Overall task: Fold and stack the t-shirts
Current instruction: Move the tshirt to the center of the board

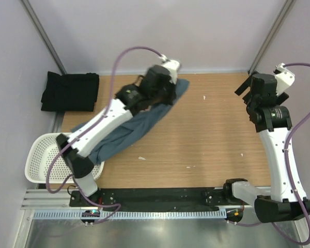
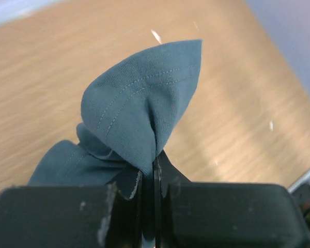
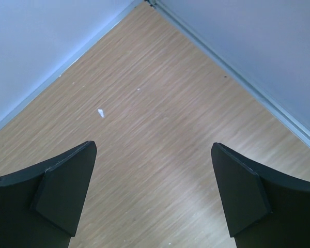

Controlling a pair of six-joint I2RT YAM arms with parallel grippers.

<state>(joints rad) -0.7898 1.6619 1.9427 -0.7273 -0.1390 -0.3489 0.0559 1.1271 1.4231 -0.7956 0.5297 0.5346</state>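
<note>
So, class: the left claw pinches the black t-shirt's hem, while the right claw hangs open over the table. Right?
No: the left wrist view shows the left claw shut on the blue-grey t-shirt, not the black t-shirt. The right claw does hang open over the table.

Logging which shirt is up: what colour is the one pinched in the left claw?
Slate blue-grey t-shirt, with matching hem stitching; clearest in the left wrist view.
</note>
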